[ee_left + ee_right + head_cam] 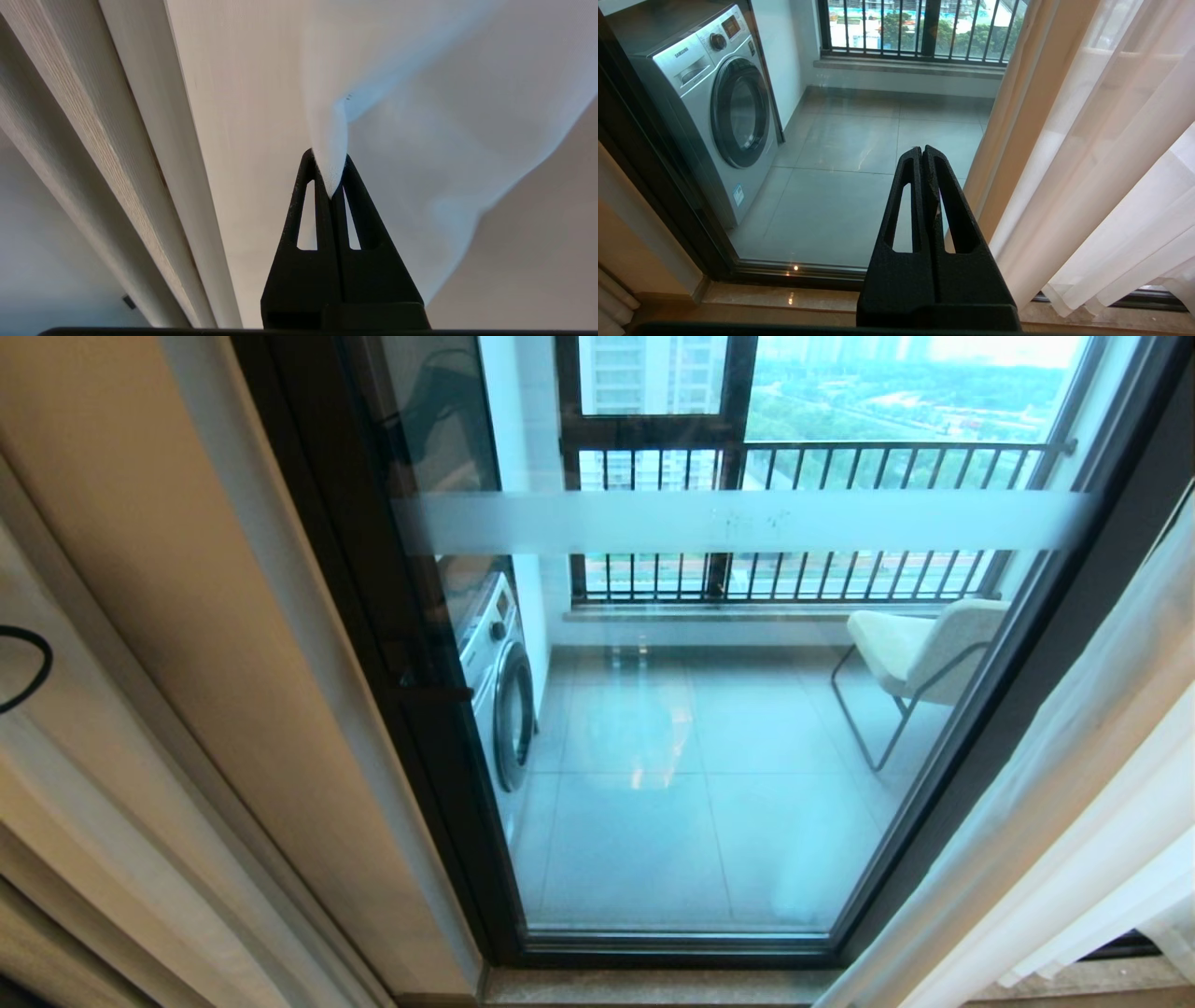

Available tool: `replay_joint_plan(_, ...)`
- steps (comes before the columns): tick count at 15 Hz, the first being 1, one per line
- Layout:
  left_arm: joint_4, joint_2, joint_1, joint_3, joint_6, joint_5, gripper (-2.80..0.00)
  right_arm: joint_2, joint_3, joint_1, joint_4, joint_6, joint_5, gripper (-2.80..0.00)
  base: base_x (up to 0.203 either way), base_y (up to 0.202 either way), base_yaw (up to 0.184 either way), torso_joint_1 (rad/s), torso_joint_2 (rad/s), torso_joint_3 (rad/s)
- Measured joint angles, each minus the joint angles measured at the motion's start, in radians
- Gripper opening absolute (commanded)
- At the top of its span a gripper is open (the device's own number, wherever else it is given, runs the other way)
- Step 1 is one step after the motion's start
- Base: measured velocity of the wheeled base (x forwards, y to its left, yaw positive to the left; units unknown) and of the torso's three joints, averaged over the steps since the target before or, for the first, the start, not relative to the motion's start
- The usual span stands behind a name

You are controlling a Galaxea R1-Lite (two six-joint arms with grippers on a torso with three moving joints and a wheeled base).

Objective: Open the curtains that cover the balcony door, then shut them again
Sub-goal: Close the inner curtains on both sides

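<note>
Curtains [1055, 784] bunched at both sides, balcony door [709, 709] glass uncovered, so opening looks done; left gripper [331, 177] pinches a fold of sheer curtain for the closing pull not yet made; right gripper [923, 161] closed, empty, pointing at the door.

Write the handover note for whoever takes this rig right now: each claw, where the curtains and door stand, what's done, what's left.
Left claw: shut on a pinch of sheer curtain, off to the left, outside the head view.
Right claw: shut, empty, parked low facing the balcony door.
Curtains: drawn aside, the other panel bunched at the right; the door glass is uncovered, with the washing machine and chair visible beyond.
Done: opening, apparently.
Left: likely pull the gripped panel back across the glass, then close the right one.
</note>
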Motion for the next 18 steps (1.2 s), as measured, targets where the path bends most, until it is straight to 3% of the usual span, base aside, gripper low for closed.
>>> replay_joint_plan(7, 0.001, -0.117, -0.053, 0.022, -0.001, -0.015, -2.80, 0.000, 0.000, 0.000, 0.000, 0.000, 0.000, -2.80, 0.000, 0.000, 0.000, 0.000, 0.00, 0.000)
replay_joint_plan(18, 0.012, -0.324, -0.276, 0.127, 0.000, -0.009, -2.80, 0.000, 0.000, 0.000, 0.000, 0.000, 0.000, -2.80, 0.000, 0.000, 0.000, 0.000, 0.00, 0.000)
